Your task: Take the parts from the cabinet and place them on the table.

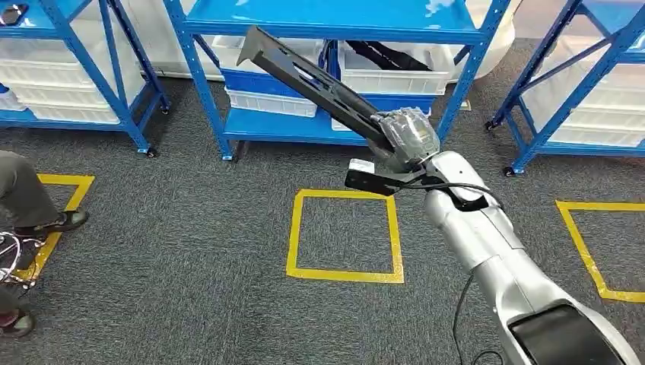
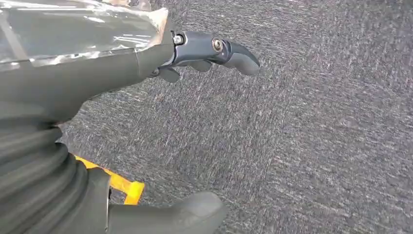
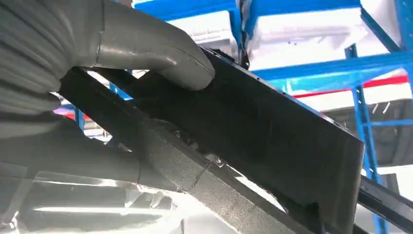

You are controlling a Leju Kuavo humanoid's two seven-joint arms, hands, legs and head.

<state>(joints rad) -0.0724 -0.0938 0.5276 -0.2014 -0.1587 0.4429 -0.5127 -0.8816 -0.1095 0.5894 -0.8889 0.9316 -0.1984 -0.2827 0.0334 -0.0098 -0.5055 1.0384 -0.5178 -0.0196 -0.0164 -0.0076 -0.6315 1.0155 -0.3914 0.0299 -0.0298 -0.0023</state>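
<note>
A long black plastic part (image 1: 312,80) slants up and to the left from my right hand (image 1: 409,135), which grips its lower end in front of the blue cabinet (image 1: 335,23). In the right wrist view the thumb presses on the flat face of the black part (image 3: 272,131), with blue shelf bars behind it. My left hand (image 2: 146,97) hangs over the grey carpet with its fingers (image 2: 234,53) apart and nothing in it. More black parts lie in a white bin (image 1: 395,68) on the cabinet's lower shelf.
Blue shelving racks (image 1: 76,68) with white bins stand to the left and right (image 1: 593,84). Yellow tape squares (image 1: 344,236) mark the grey carpet. A person's legs and shoes (image 1: 46,213) are at the left edge, beside a chair base (image 1: 15,258).
</note>
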